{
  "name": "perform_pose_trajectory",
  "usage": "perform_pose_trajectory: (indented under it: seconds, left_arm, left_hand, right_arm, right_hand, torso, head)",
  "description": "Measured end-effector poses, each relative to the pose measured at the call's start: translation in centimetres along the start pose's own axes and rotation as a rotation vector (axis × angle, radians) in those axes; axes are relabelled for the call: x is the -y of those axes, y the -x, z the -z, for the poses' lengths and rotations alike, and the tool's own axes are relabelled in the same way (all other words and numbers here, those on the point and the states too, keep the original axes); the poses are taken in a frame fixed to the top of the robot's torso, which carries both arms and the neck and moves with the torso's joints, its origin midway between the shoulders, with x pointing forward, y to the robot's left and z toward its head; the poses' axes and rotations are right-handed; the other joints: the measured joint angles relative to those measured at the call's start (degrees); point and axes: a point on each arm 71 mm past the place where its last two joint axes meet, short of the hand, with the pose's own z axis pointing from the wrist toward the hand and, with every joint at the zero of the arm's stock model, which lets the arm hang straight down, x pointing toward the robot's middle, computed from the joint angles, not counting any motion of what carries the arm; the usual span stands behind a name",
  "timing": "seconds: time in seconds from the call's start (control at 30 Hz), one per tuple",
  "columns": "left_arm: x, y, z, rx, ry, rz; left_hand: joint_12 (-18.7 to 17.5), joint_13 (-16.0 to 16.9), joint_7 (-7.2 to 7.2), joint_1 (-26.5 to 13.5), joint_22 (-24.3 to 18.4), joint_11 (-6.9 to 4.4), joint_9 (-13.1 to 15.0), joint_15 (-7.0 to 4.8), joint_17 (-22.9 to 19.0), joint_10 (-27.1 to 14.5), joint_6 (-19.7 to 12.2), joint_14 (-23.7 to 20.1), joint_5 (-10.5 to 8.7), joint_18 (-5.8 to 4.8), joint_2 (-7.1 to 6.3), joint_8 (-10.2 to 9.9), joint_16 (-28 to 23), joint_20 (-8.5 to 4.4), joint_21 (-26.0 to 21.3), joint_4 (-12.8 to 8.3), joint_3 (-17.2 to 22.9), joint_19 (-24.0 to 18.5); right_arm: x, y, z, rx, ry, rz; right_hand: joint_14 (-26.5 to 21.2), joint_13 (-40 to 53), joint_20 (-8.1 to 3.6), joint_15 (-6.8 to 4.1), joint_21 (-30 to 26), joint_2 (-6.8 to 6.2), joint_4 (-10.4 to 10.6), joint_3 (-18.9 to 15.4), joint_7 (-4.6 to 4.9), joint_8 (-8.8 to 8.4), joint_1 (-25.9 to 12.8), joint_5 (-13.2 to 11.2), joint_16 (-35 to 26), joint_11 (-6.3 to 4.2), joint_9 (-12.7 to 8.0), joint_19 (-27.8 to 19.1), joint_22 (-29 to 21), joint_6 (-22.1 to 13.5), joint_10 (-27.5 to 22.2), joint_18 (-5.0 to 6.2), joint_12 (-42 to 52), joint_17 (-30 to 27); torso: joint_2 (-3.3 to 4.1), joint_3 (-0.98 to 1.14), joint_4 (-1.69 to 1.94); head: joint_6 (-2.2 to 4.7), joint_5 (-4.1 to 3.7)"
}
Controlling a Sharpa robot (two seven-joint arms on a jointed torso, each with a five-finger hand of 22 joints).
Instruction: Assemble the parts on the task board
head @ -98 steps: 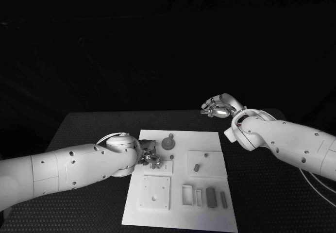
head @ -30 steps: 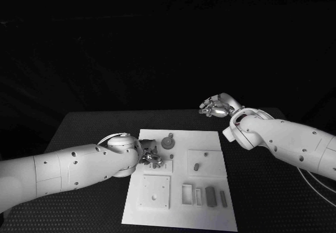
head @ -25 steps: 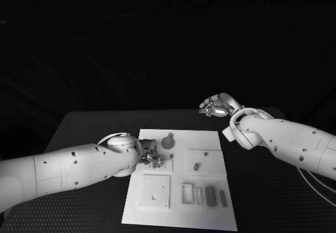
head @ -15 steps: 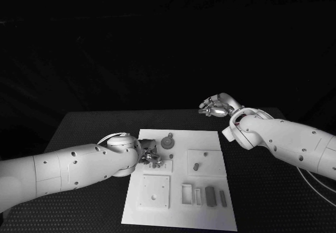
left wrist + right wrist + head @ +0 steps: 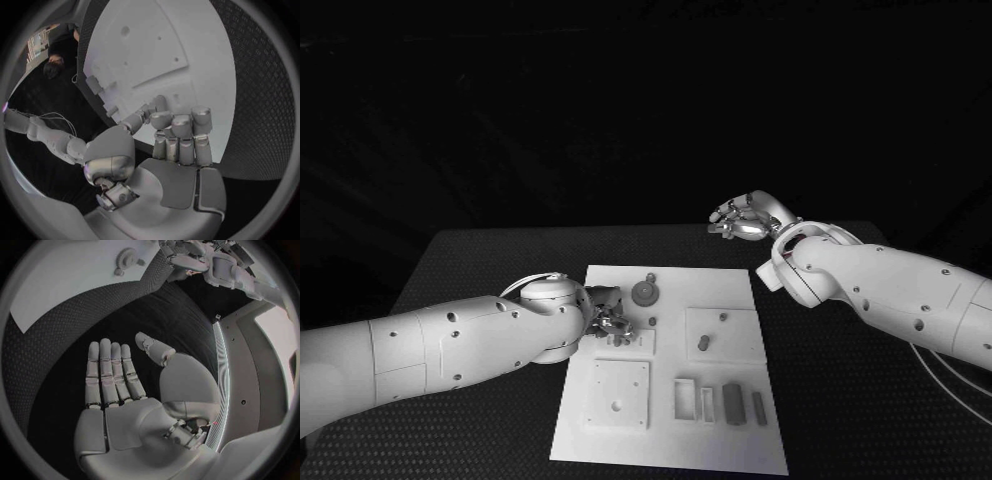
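The white task board [image 5: 668, 450] lies in the middle of the black table. A round toothed part [image 5: 646, 294] sits near its far edge, with a small peg [image 5: 651, 322] just in front. My left hand [image 5: 607, 321] hovers low over the board's left middle beside that peg. In the left wrist view its fingers [image 5: 179, 136] are curled in over the board [image 5: 181, 45], and I see another small peg between them and the thumb. My right hand [image 5: 746, 218] is raised beyond the board's far right corner, its fingers [image 5: 109, 370] straight and apart and holding nothing. The toothed part [image 5: 127, 259] is far from it.
A raised square plate [image 5: 727, 322] on the board's right carries a short piece [image 5: 705, 344]. Another square plate [image 5: 619, 395] lies at the near left. A frame [image 5: 687, 400] and slim pieces [image 5: 734, 405] stand along the near edge. Bare black table [image 5: 848, 400] lies to the right.
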Motion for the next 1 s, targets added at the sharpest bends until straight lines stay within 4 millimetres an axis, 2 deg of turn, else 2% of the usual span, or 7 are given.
perform_pose_trajectory:
  seconds: [0.17, 0.33, 0.67, 0.77, 0.9, 1.0]
  left_arm:
    - [-0.02, -0.01, -0.01, 0.001, 0.0, -0.002]
    - [-0.06, -0.04, -0.03, 0.001, 0.002, -0.004]
    - [-0.07, -0.06, -0.05, 0.0, 0.002, -0.006]
    - [-0.08, -0.1, -0.05, -0.001, 0.002, -0.006]
    - [-0.1, -0.26, -0.07, -0.005, 0.003, -0.008]
    - [-0.11, -0.29, -0.07, -0.007, 0.003, -0.008]
  left_hand:
    - [0.0, 0.1, -0.13, 0.1, 0.0, -0.02, 0.0, -0.18, 0.0, 0.0, 0.1, 0.0, 0.0, 0.05, -0.35, 0.0, 0.0, 0.0, 0.0, 0.5, -0.2, 0.0]
    - [-0.2, 0.2, -0.56, -0.4, 0.0, -0.3, 0.0, -0.58, 0.0, 0.1, 0.4, 0.4, 0.0, 0.45, -1.35, 0.3, 0.0, 0.0, 0.0, 1.2, -0.4, 0.0]
    - [-0.2, 0.3, -0.65, -0.3, 0.0, -0.41, 0.0, -0.79, -0.1, 0.2, 0.4, 0.6, 0.0, 0.49, -1.7, 0.5, 0.2, 0.01, 0.2, 1.7, -0.6, 0.0]
    - [-0.2, 0.4, -0.65, -0.7, 0.0, -0.43, 0.1, -0.8, -0.1, 0.2, 0.4, 0.6, 0.01, 0.49, -2.25, 0.6, 0.2, 0.01, 0.2, 2.0, -0.9, 0.0]
    - [-0.2, 0.4, -0.95, -1.4, 0.0, -0.78, 0.2, -1.72, -0.1, -0.4, 0.5, 1.6, 0.01, 0.86, -3.2, 0.7, 0.2, 0.0, 0.2, 2.8, -1.2, 0.0]
    - [-0.2, 0.5, -1.06, -1.3, 0.0, -0.86, 0.1, -1.72, -0.1, -0.5, 0.6, 1.6, 0.01, 0.9, -3.55, 0.7, 0.2, 0.17, 0.2, 3.1, -1.0, -0.2]
  right_arm:
    - [0.01, 0.0, 0.0, 0.0, 0.0, 0.0]
    - [0.01, 0.0, 0.0, 0.0, 0.0, -0.001]
    - [0.02, 0.01, 0.0, 0.0, 0.0, -0.001]
    - [0.02, 0.01, 0.01, 0.0, 0.0, -0.001]
    - [-0.01, -0.03, 0.0, -0.001, 0.001, -0.002]
    - [-0.04, -0.06, 0.0, -0.002, 0.002, -0.002]
  right_hand:
    - [0.0, 0.0, 0.0, 0.0, 0.0, 0.0, 0.0, 0.0, 0.0, 0.0, 0.0, 0.0, 0.0, 0.0, 0.0, 0.0, 0.0, 0.0, 0.0, 0.0, 0.0, 0.0]
    - [0.0, -0.1, 0.0, 0.0, 0.0, 0.0, 0.0, 0.0, 0.18, 0.0, 0.0, 0.0, 0.0, 0.0, 0.0, 0.0, 0.0, -0.2, 0.0, 0.0, 0.0, 0.0]
    - [-0.2, -0.2, 0.0, 0.15, 0.0, 0.0, 0.0, 0.0, 0.19, 0.0, 0.0, 0.0, 0.0, 0.0, 0.0, 0.0, 0.0, -0.2, 0.0, 0.0, 0.0, 0.0]
    - [-0.2, -0.1, 0.0, 0.15, 0.0, 0.0, 0.0, 0.0, 0.19, 0.0, 0.0, 0.0, 0.0, 0.0, 0.0, 0.0, 0.1, -0.2, 0.0, 0.0, 0.0, 0.0]
    - [-0.2, -0.2, 0.0, 0.15, 0.0, 0.0, 0.0, 0.0, 0.18, 0.0, 0.0, 0.0, 0.0, 0.0, 0.0, 0.0, 0.1, -0.2, 0.0, 0.0, 0.0, 0.0]
    - [-0.2, -0.2, 0.0, 0.15, 0.0, 0.0, 0.0, 0.0, 0.18, 0.0, 0.0, 0.0, 0.0, 0.0, 0.0, 0.0, 0.1, -0.2, 0.0, 0.0, 0.0, 0.0]
  torso:
    - [0.0, 0.01, 0.0]
    - [0.0, 0.04, -0.01]
    - [-0.01, 0.05, -0.01]
    - [-0.02, 0.04, -0.01]
    - [-0.04, 0.04, -0.01]
    - [-0.05, 0.05, -0.02]
  head:
    - [-0.08, -0.01]
    - [-0.13, 0.0]
    - [-0.23, 0.06]
    - [-0.26, 0.07]
    - [-0.31, 0.04]
    - [-0.31, 0.03]
